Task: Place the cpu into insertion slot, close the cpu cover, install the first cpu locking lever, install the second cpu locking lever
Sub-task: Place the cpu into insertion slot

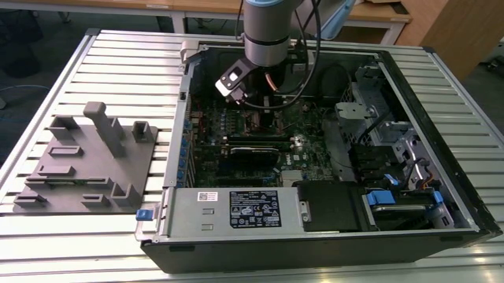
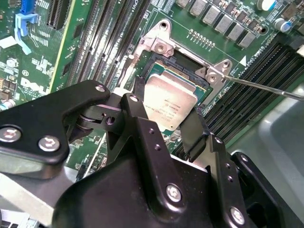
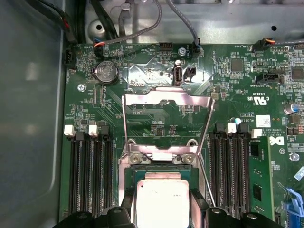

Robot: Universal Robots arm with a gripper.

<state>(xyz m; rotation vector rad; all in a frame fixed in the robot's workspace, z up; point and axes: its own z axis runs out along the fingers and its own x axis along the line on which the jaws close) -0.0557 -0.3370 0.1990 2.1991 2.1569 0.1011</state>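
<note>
One arm [image 1: 266, 29] reaching into the computer case [image 1: 236, 259]
Exterior view: gripper [image 1: 270, 118] low over the motherboard [image 1: 236, 154]. Second wrist view: its fingers [image 2: 139, 92] clamp the cpu [image 2: 169, 102] at the insertion slot [image 2: 177, 63]. First wrist view: cpu cover [image 3: 166, 94] stands open.

Exterior view high, looking down into computer case [image 1: 315, 259], both wrist views close on cpu [image 2: 169, 102] [image 3: 161, 199].

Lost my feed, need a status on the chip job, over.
Claw shut on chip, at the socket; seated or not, can't tell. Cover flipped open. Lever swung aside.
</note>
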